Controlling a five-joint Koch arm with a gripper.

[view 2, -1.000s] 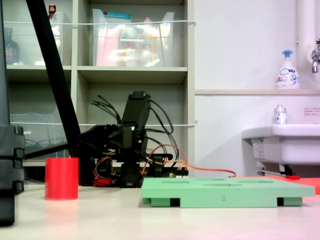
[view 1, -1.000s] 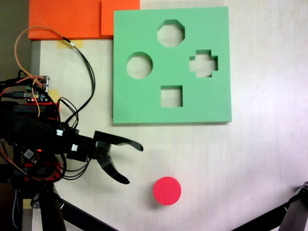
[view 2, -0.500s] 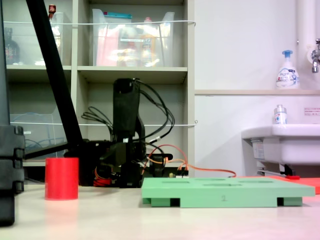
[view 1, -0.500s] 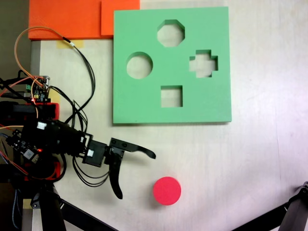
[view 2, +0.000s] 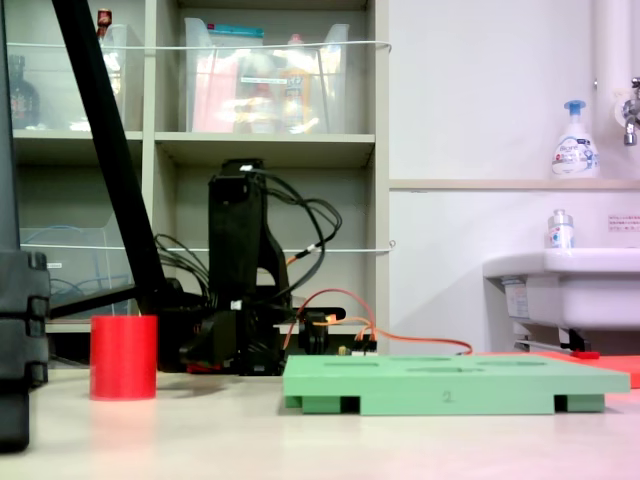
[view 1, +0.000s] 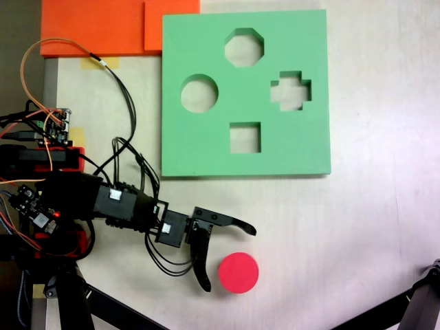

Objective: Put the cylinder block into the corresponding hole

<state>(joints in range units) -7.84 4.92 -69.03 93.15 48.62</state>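
Observation:
The cylinder block point(view 1: 238, 272) is a red-pink round piece standing on the pale table near the bottom middle; from the side it is an upright red cylinder point(view 2: 123, 357). My gripper point(view 1: 228, 259) is open and low over the table. One finger point(view 1: 234, 223) reaches above the block and the other point(view 1: 200, 265) sits just left of it, neither clearly touching. The green foam board point(view 1: 206, 151) lies flat higher up, and its round hole point(view 1: 199, 93) is on its left side. The board point(view 2: 450, 385) is also seen edge-on, with the arm point(view 2: 238, 260) behind it.
The board also has an octagonal point(view 1: 244, 47), a cross-shaped point(view 1: 291, 91) and a square cut-out point(view 1: 245, 137). Orange foam sheets point(view 1: 103, 27) lie at the top left. Dark stand legs point(view 1: 110, 308) cross the bottom edge, and another point(view 1: 421, 306) stands in the bottom right corner. Loose wires point(view 1: 127, 103) loop beside the arm's base.
The arm has stretched out to the right and down across the table, bringing the open gripper from well left of the cylinder block to right beside it. The block and board stayed put.

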